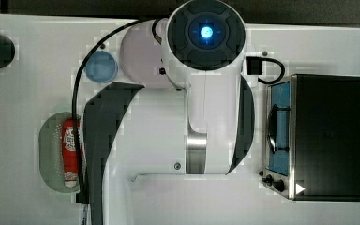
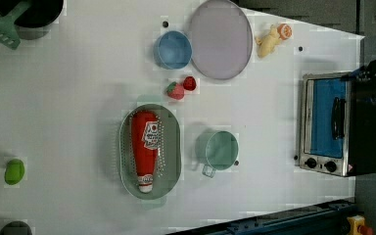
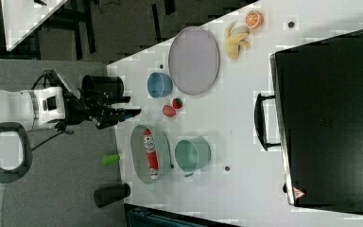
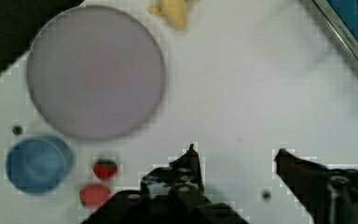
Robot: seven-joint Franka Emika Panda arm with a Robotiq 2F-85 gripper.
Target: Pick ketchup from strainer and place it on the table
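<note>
The ketchup point(image 2: 144, 147), a red squeeze bottle with a white label and a white cap, lies lengthwise in the pale green oval strainer point(image 2: 172, 147) on the white table point(image 2: 68, 98). In the top view the ketchup point(image 1: 70, 152) and strainer point(image 1: 49, 145) lie at the left, beside the arm. In the right view my gripper point(image 3: 132, 112) hangs above the table edge, apart from the strainer point(image 3: 138, 151) and the ketchup point(image 3: 150, 156). In the wrist view the gripper point(image 4: 237, 156) is open over bare table, with nothing between its fingers point(image 4: 191, 161).
A green cup point(image 2: 218, 150) stands beside the strainer. Two strawberries point(image 2: 182, 87), a blue cup point(image 2: 173, 50), a pink plate point(image 2: 220, 39) and a banana with an orange point(image 2: 271, 38) lie farther off. A toaster oven point(image 2: 330, 125) stands at the left view's right. A small green object point(image 2: 14, 171) lies apart.
</note>
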